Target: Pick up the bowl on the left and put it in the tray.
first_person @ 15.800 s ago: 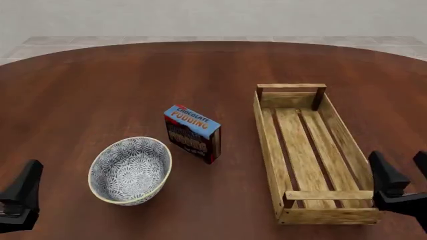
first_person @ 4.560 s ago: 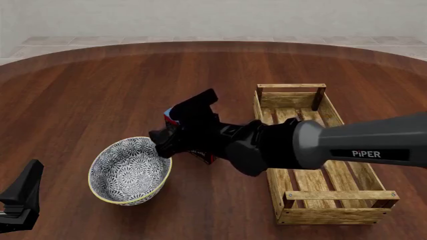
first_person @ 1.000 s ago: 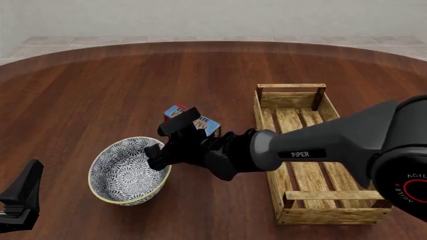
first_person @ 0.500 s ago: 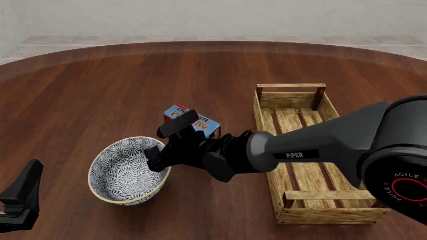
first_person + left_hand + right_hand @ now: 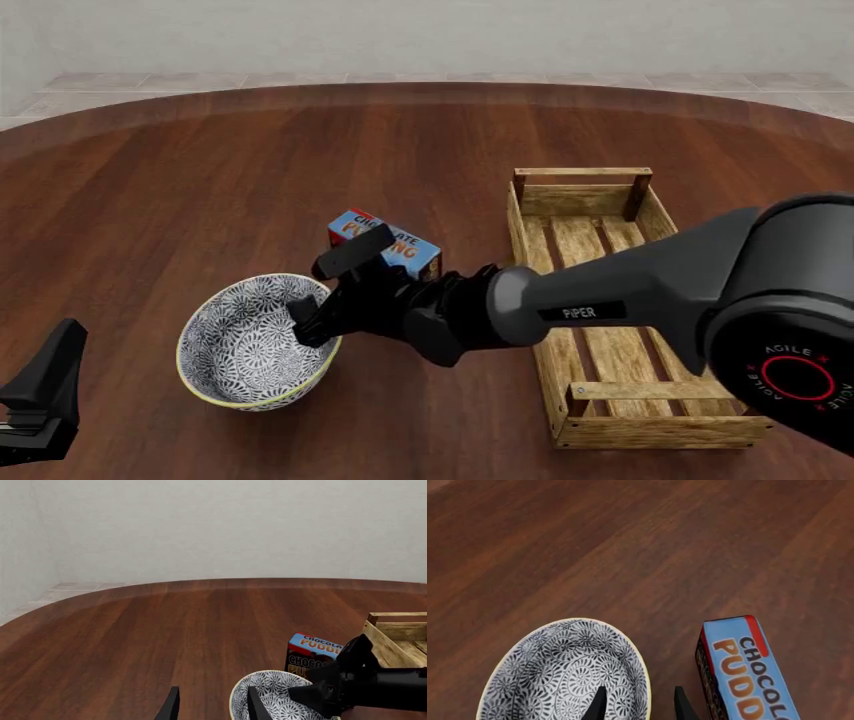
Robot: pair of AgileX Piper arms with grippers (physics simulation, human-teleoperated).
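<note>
Bowl: the round blue-and-white patterned ceramic bowl [image 5: 259, 341] is seen resting on the brown wooden table [image 5: 200, 180], left of the long slatted light-wood tray [image 5: 627, 300]
Right end effector [image 5: 639, 706]: fingers apart, straddling the bowl's near-box rim, shown by all three views
Pudding box [image 5: 740, 672]: blue, just beside the bowl
Left end effector [image 5: 210, 707]: fingers apart, nothing between them, at the front view's lower left

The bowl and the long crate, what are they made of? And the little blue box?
The bowl looks like glazed ceramic: smooth, with a blue-and-white flower pattern and a pale yellowish rim. The crate looks like bare light wood: you can see slats, grain and small fasteners at its corners. The box is probably printed cardboard, with flat faces and "CHOCOLATE PUDDING" lettering. These are simulator renders, so this goes only by looks.
</note>
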